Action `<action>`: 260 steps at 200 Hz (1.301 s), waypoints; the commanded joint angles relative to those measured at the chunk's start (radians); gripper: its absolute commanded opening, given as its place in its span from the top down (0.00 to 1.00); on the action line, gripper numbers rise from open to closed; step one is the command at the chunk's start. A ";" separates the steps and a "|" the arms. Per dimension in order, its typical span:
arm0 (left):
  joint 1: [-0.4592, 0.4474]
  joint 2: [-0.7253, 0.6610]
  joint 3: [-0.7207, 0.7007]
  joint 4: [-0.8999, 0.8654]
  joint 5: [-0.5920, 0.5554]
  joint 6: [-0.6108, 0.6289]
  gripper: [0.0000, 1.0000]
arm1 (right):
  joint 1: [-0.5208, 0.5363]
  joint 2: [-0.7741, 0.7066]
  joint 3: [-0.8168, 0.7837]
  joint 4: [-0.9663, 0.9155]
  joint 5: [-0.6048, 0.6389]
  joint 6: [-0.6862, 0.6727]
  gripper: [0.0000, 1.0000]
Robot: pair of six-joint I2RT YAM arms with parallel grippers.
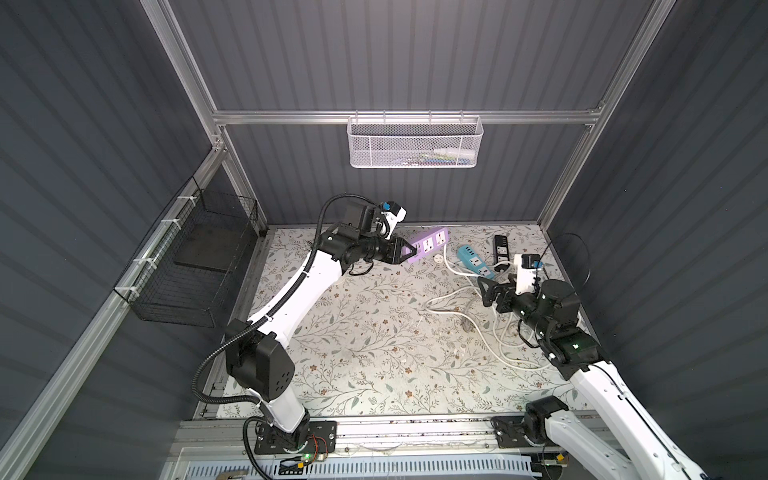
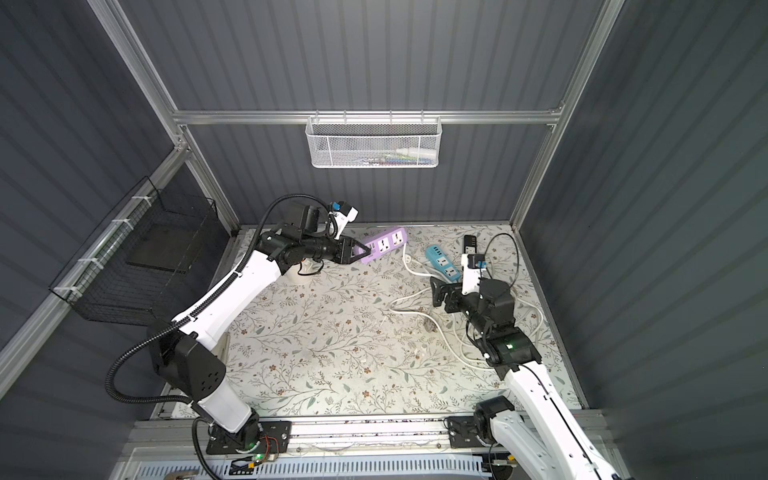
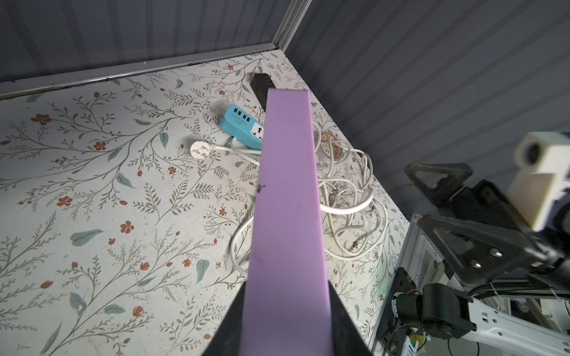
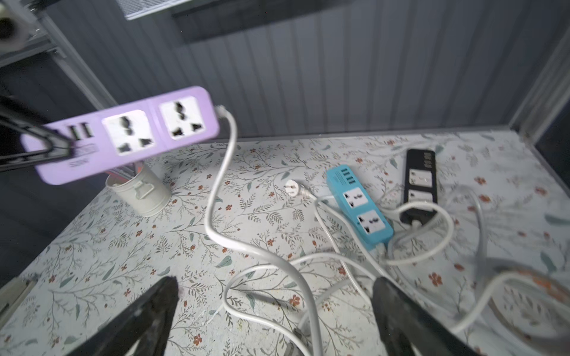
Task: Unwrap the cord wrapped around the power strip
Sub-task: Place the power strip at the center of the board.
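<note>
Your left pincer (image 1: 409, 252) pinches the USB end of the purple power strip (image 1: 430, 243), held off the table (image 1: 353, 332) near 12 o'clock. Your right pincer (image 4: 274, 285) hangs spread wide over the loose loops of the cord (image 4: 232, 132) toward 3 o'clock. Expect a light, rigid, slick shell and a limp, springy cord. No turns show on the shell, so take the cord just below its exit, where it hangs free.

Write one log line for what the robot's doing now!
left gripper: shut on purple power strip, held in air | right gripper: open, empty | white cord: hanging loose to table
</note>
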State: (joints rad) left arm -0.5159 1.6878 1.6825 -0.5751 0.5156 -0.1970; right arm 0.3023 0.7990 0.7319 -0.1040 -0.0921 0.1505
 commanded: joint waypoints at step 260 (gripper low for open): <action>0.005 -0.004 0.112 -0.183 0.142 0.102 1.00 | 0.270 0.562 0.510 -0.110 0.080 -0.921 0.01</action>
State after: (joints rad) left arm -0.5152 1.7023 1.7535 -0.7429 0.6071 -0.1219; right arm 0.5705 1.3457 1.2205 -0.2935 -0.0494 -0.7181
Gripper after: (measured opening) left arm 0.334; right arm 0.990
